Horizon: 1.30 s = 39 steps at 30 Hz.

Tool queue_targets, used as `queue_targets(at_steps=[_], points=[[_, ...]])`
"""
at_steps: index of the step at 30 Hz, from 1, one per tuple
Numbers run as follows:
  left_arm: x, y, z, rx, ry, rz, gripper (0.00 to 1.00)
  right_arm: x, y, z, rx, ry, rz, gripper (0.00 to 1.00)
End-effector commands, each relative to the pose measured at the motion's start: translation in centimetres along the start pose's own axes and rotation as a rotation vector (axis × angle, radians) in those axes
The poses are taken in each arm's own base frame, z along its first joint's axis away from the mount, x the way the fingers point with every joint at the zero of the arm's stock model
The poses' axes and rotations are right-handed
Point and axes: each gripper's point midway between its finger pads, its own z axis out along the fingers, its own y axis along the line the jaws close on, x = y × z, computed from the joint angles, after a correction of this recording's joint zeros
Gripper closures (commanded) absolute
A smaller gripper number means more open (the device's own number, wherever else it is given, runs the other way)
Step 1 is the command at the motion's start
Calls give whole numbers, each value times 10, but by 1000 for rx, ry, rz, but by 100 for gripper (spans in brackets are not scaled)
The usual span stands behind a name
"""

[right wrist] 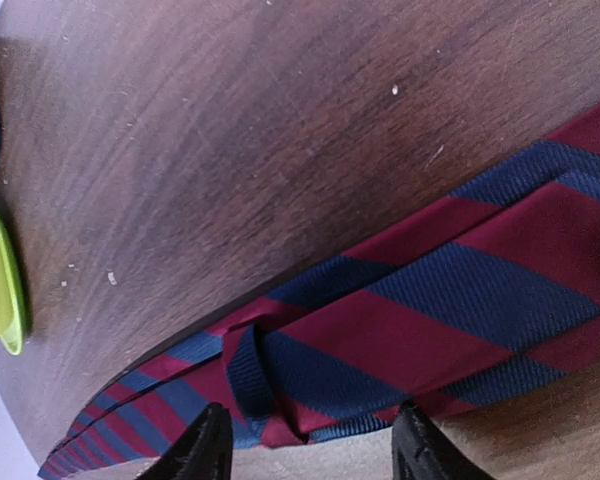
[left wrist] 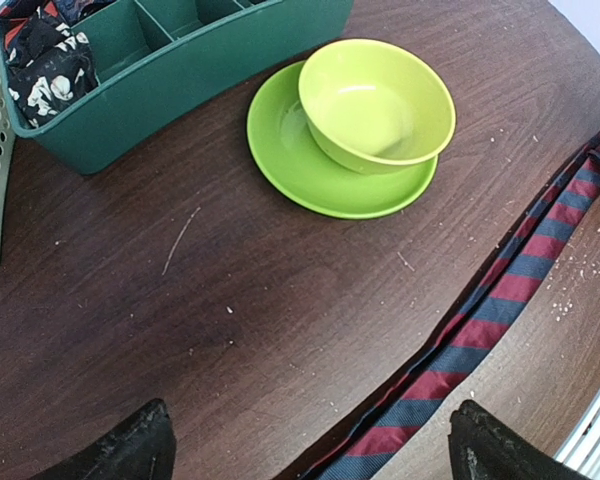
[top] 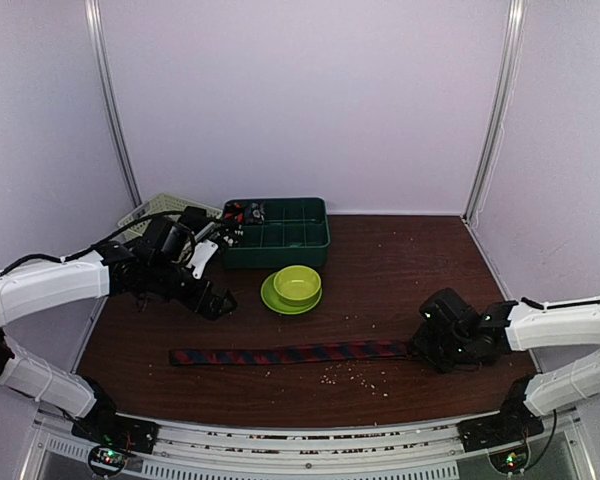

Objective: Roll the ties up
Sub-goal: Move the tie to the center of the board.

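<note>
A red and navy striped tie (top: 290,353) lies stretched flat across the near part of the table. In the left wrist view it (left wrist: 500,310) runs diagonally at the right. My left gripper (top: 212,300) hangs open and empty above the table behind the tie's left end; its fingertips (left wrist: 130,450) show at the bottom of its view. My right gripper (top: 430,352) is low over the tie's wide right end. In the right wrist view its open jaws straddle the tie's (right wrist: 400,330) folded wide end and loop, without gripping it. More dark fabric (left wrist: 45,55) sits in the green bin.
A lime-green bowl (top: 297,284) stands on a matching plate (left wrist: 290,160) at mid-table. A dark green divided bin (top: 278,232) stands behind it, with a pale mesh basket (top: 155,210) to its left. Crumbs lie near the tie's right half.
</note>
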Motion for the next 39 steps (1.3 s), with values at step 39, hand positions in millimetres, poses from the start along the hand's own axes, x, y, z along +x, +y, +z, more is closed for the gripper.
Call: queue_targets(at_steps=[39], points=[[42,-63,6,140,120,250,7,-2,108,-29,-269,100,-344,60]])
